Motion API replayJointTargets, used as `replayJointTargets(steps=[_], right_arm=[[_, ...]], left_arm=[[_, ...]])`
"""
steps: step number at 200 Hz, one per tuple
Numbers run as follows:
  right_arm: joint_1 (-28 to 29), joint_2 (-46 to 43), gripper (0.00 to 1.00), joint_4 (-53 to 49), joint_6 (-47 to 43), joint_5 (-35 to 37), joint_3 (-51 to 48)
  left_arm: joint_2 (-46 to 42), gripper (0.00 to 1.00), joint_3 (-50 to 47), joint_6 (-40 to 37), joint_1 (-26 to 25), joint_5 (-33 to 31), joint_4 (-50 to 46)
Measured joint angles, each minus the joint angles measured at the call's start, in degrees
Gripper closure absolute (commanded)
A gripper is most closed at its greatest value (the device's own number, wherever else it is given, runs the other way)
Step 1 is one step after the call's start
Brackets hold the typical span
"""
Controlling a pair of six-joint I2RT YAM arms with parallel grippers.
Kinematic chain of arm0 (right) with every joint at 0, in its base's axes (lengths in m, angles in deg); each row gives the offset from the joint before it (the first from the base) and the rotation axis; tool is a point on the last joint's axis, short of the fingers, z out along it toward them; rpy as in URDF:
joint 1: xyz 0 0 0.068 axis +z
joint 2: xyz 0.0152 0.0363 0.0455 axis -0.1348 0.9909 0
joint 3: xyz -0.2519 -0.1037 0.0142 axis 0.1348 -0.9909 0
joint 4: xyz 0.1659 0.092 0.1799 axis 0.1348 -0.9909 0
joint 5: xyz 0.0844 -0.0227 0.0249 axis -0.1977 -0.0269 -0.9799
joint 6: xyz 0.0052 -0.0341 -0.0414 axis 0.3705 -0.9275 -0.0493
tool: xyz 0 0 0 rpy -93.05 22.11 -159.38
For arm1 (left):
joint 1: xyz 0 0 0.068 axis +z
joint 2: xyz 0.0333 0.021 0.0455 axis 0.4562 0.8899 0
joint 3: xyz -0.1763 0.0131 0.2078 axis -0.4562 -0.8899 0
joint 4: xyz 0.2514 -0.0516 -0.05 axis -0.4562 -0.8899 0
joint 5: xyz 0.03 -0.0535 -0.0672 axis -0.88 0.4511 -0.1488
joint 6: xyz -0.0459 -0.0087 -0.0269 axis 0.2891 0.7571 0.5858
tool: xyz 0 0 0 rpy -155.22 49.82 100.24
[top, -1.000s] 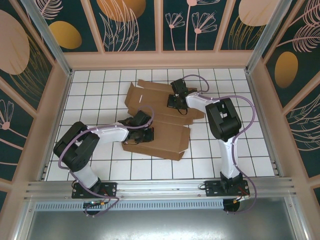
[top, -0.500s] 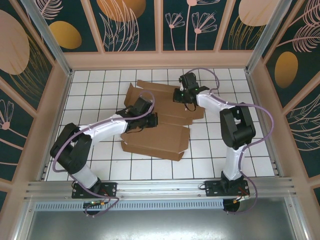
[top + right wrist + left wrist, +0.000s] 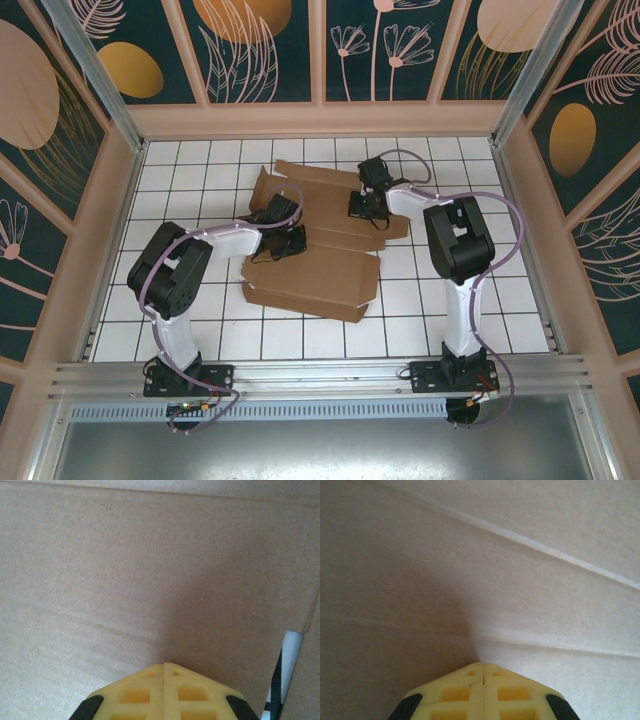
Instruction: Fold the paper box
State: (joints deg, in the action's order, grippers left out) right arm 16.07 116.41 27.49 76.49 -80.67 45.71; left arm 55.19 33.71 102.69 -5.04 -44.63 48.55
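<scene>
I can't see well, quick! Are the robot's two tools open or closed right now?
Left tool: closed, holding nothing, tip at the paper box.
Right tool: closed, holding nothing, also at the paper box.

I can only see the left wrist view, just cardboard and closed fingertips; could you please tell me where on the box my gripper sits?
Observer: The left gripper sits on the paper box, toward its left side, just beyond the near panel.
Operator: Thank you; where is the right arm?
Observer: The right gripper rests on the box's far panel, fingers shut.
Operator: Is the box folded?
Observer: Not yet closed; it lies spread on the white tiled table.
</scene>
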Motion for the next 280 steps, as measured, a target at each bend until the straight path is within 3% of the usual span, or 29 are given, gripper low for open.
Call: replayJointTargets(steps=[75, 111, 145, 163, 179, 194, 209, 231, 246, 280], right_arm=[[0.94, -15.50, 1.00, 6.43, 4.61, 0.31, -22.38], [4.79, -24.24, 1.00, 8.28, 8.79, -5.27, -33.07], [6.10, -30.12, 0.98, 10.47, 11.69, -9.09, -36.11], [5.86, -33.18, 0.89, 11.43, 12.11, -9.73, -35.69], [5.86, -37.35, 0.67, 13.31, 11.39, -10.54, -35.63], [5.88, -41.09, 0.64, 14.25, 8.79, -10.80, -34.64], [5.22, -41.88, 0.63, 13.77, 6.05, -10.56, -30.95], [2.67, -40.46, 0.77, 13.90, 2.19, -11.04, -25.66], [1.73, -38.01, 1.00, 13.05, -1.18, -9.92, -23.10], [1.62, -27.26, 1.00, 8.26, -4.09, -3.32, -18.60]], left_arm=[[4.26, 1.00, 5.40, -0.04, 2.58, -0.68, -0.48], [9.20, 1.00, 12.02, -1.62, 2.84, -0.33, -0.74], [13.51, 1.00, 19.32, -4.15, 2.84, 0.42, -2.69], [12.70, 0.93, 19.39, -5.77, 2.84, 0.39, -2.80], [9.53, 0.84, 17.09, -7.89, 2.84, 0.59, -1.33], [4.24, 0.79, 13.92, -9.38, 2.95, 0.61, -0.55], [-0.81, 0.81, 12.94, -9.73, 2.95, -0.85, -0.81], [-4.61, 0.94, 13.18, -8.07, 3.06, -0.33, -0.79], [-5.81, 1.00, 9.40, -4.11, 3.17, 2.36, 2.75], [-6.23, 1.00, -2.97, 1.62, 3.21, 4.66, 4.22]])
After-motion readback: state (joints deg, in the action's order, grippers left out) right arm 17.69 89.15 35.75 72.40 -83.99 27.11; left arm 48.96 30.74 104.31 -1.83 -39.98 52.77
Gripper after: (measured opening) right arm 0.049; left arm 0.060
